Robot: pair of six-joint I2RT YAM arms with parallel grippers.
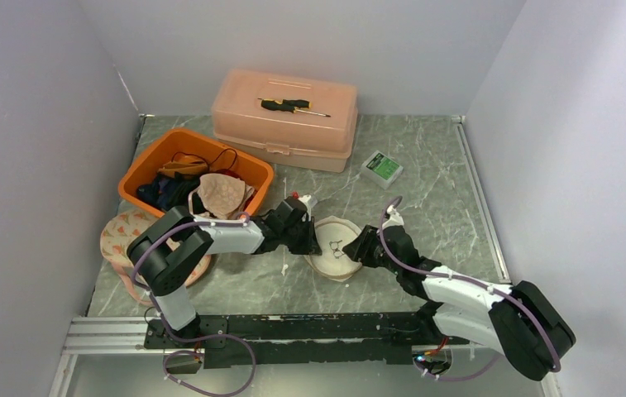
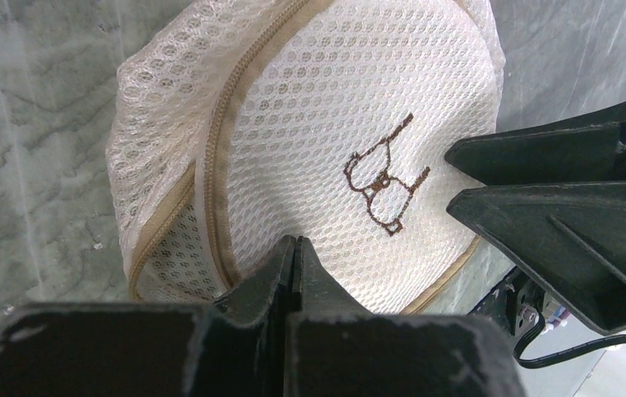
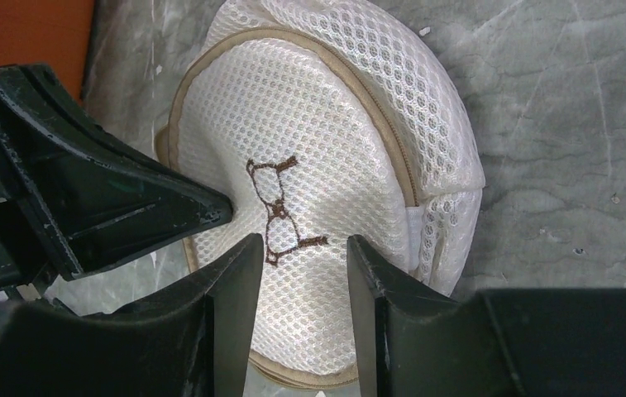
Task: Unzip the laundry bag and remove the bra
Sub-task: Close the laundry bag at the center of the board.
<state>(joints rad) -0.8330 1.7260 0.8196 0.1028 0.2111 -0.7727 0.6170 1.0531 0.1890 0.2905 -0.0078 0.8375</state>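
The laundry bag (image 1: 336, 245) is a round white mesh pouch with tan trim and a brown embroidered bra outline, lying on the marble table. Its tan zipper (image 2: 220, 157) runs round the side and looks closed along the stretch I see. The bra is hidden inside. My left gripper (image 1: 308, 240) is shut, its tips (image 2: 294, 241) against the bag's left edge beside the zipper; nothing shows between the jaws. My right gripper (image 1: 357, 246) is open, its tips (image 3: 303, 241) over the bag's right edge, straddling mesh (image 3: 309, 124). The two grippers face each other across the bag.
An orange bin (image 1: 160, 153) with clothes stands at the back left. A pink toolbox (image 1: 284, 124) with a screwdriver (image 1: 291, 105) on its lid is at the back. A small green-topped box (image 1: 382, 168) lies to its right. A patterned cloth item (image 1: 123, 236) sits by the left arm.
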